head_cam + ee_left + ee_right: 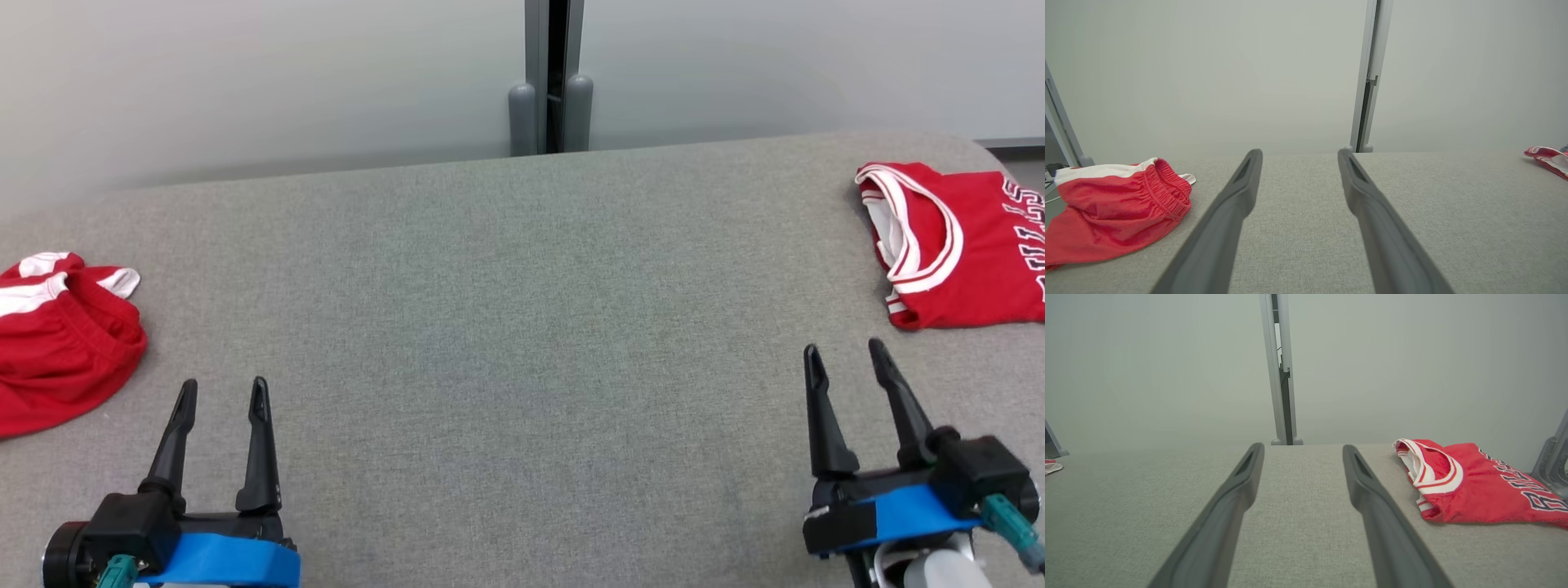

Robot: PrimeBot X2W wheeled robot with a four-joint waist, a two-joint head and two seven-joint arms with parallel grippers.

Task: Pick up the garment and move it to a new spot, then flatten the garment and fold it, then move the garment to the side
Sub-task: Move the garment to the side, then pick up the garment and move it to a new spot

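Both arms sit low over the grey padded table [522, 310], and here's how the claws stand. The left gripper [224, 382] is at the near left, its two dark fingers spread wide and pointing away across the cloth, with bare fabric in the gap. The right gripper [843, 346] is at the near right, its fingers just as wide apart and holding nothing. At the table's left edge lies a pair of red shorts [57, 343], rumpled in a loose heap with a white band and gathered waistband showing. They are near the left gripper's fingers but not touching them. At the right edge lies a red jersey [955, 245], flat and folded, its white-trimmed neck opening turned toward the middle and its lettering running off the side. It rests just beyond the right gripper's tips, clear of them. The wide middle of the table separates the two garments. Behind the table, pale wall panels meet at a grey post [549, 73].
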